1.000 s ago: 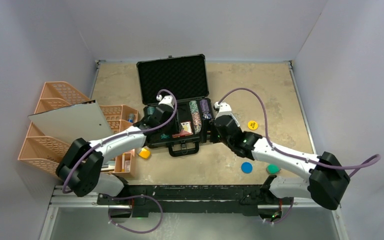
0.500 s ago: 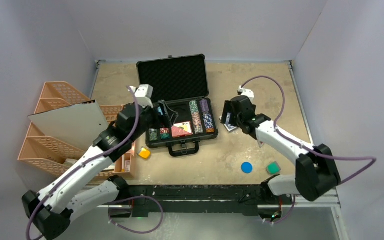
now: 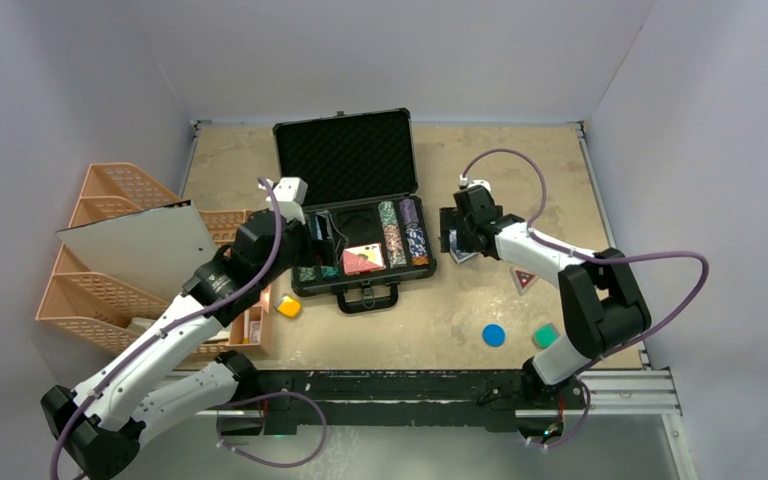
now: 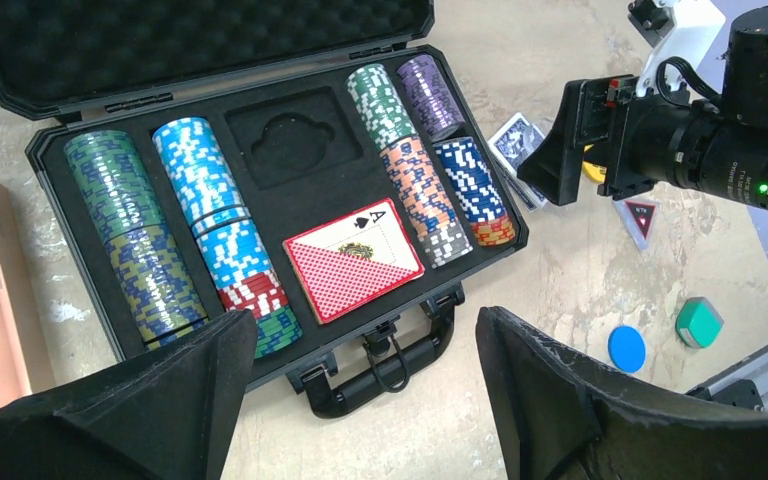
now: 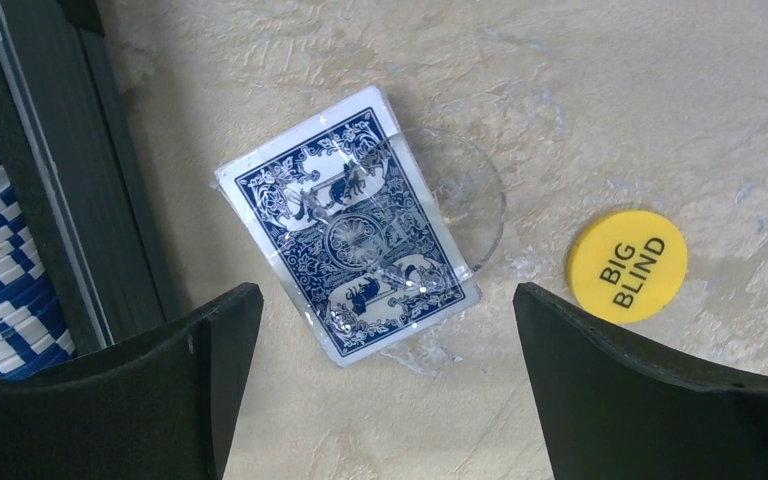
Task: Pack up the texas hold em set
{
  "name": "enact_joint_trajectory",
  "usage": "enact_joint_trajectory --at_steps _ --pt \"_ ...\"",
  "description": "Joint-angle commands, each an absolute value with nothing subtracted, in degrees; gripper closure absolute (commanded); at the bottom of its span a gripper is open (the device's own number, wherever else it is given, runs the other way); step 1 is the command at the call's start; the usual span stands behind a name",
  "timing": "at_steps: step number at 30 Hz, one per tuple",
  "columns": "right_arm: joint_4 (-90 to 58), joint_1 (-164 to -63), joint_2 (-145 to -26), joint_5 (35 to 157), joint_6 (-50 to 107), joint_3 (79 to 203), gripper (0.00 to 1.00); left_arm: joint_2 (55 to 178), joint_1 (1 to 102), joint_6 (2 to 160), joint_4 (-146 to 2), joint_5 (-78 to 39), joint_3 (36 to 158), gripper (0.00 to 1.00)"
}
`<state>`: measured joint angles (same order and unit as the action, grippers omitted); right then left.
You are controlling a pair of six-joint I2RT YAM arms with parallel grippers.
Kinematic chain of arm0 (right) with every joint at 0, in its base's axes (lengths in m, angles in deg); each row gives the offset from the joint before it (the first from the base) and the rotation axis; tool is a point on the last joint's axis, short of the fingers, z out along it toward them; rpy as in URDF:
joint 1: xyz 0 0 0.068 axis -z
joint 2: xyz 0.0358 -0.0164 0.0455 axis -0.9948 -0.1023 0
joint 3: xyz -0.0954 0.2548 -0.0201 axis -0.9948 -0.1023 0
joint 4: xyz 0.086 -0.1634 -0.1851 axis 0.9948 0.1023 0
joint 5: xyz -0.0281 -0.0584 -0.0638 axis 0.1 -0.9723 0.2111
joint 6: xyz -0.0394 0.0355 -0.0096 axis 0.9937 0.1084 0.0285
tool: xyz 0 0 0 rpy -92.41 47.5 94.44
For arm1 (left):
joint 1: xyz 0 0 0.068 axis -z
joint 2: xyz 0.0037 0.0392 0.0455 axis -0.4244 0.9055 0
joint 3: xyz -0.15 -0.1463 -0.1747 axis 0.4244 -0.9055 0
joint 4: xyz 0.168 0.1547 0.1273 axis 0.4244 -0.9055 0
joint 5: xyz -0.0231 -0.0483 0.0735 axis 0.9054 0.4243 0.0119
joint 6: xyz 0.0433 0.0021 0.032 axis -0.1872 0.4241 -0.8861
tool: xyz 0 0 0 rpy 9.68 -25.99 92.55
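Observation:
The black briefcase (image 3: 306,284) lies open in the middle of the table, its foam lid (image 3: 345,155) tipped back. Rows of poker chip stacks (image 4: 205,215) fill both sides, and a red card deck (image 4: 353,258) lies in the middle. One foam slot (image 4: 285,140) is empty. My left gripper (image 4: 363,340) hovers open above the case's front-left, holding nothing. A blue deck (image 5: 350,235) lies on the table right of the case, partly under a clear disc (image 5: 480,200). My right gripper (image 5: 388,300) hangs open just above it. A yellow Big Blind button (image 5: 627,265) sits beside it.
A red triangular marker (image 3: 525,279), a blue disc (image 3: 493,335) and a green block (image 3: 546,336) lie at the front right. A yellow block (image 3: 289,306) sits by the case's front-left corner. Orange trays (image 3: 110,290) and a grey board (image 3: 140,240) fill the left side.
My left gripper has opened and lifted back out of the case's left side. The right gripper has swung away from the case's right edge to above the blue deck, opening wider.

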<state>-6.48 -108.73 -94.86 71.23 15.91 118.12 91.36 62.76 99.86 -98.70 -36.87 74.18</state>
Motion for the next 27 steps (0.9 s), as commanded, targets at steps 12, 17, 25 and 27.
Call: enact_joint_trajectory --at_steps 12,17,25,27 --pt "-10.6 -106.7 -99.9 77.8 21.9 117.3 0.04 92.2 62.9 98.5 -97.9 -36.7 74.3 0.16" --pt "-13.0 -106.3 -101.3 78.8 21.3 116.9 0.08 92.6 62.9 98.5 -97.8 -36.8 74.3 0.16" --pt "-9.9 -106.2 -98.2 77.2 13.8 116.5 0.40 92.2 62.9 98.6 -98.1 -37.5 74.2 0.16" --pt "-8.8 -106.2 -96.0 78.1 12.0 115.4 0.42 92.1 62.9 98.6 -98.0 -37.6 74.0 0.16"
